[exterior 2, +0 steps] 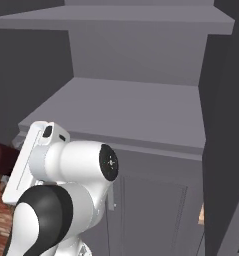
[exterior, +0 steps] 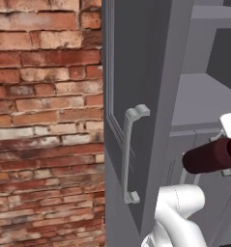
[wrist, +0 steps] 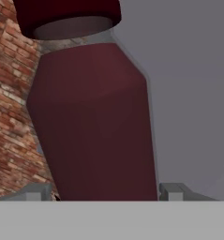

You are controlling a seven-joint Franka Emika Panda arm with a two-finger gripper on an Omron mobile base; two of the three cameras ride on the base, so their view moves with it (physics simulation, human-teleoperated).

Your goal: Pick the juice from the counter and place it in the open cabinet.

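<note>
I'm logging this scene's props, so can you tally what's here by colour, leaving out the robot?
Maroon: 1, the juice, held in the gripper
Dark grey: 1, the open cabinet
Light grey: 3, the door handles
Red: 1, the brick wall
Total: 6

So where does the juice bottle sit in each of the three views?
Left base view: juice at the right edge, lying sideways, beside the cabinet door.
Right base view: a maroon sliver at the left edge, behind the arm.
Hand view: juice centre, between the fingertips.
Shared landmark: the brick wall.
</note>
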